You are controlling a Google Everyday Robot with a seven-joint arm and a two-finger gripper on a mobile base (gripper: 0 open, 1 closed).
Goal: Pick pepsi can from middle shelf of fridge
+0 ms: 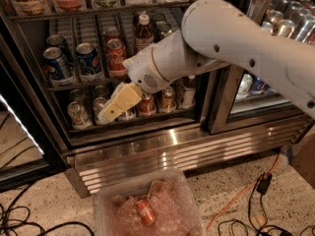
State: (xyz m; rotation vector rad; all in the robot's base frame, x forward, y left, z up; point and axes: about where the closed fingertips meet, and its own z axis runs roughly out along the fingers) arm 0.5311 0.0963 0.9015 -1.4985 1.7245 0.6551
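Nearest, a clear bin (101, 210) on the floor holds a red can (146, 211); behind it runs the ribbed steel base of the fridge (162, 151). The pincer (110, 112) hangs in the open doorway, in front of the cans on the lower rack and below the middle shelf (74, 85) — whether it is open or closed I cannot tell. To approach well, I judge it should rise clear of the shelf's front rail, level out, then go straight in along the can's lane, centred on the body so the neighbours are not knocked. Further in and higher, the pepsi can (88, 59) stands on the middle shelf, between another blue can (55, 63) and a red Coca-Cola can (115, 55) — upright, long axis vertical, silver top up
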